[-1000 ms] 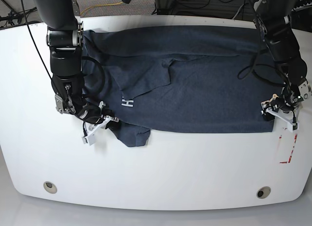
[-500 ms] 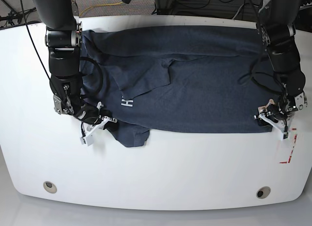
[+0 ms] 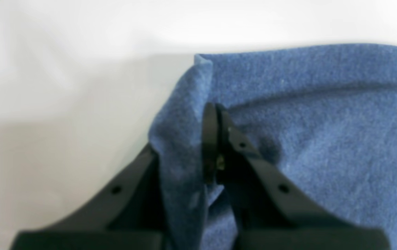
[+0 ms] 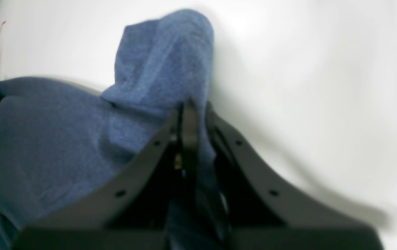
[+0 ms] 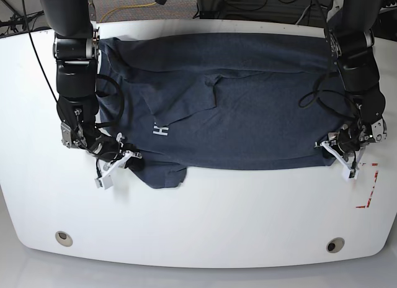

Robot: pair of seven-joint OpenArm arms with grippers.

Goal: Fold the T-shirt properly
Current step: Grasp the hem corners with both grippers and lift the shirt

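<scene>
now both grippers, left gripper point(image 3: 209, 139) and right gripper point(image 4: 188, 139), pinch the t-shirt point(image 5: 248, 114) near-edge corners, likely to fold it over.

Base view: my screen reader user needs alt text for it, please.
A large dark slate-blue fabric T-shirt with white lettering lies spread on a white table. The left gripper is shut on its near hem corner, and the right gripper is shut on the opposite near corner.

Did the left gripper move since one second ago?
Yes. The left gripper slid inward along the T-shirt hem, away from the red marks.
</scene>
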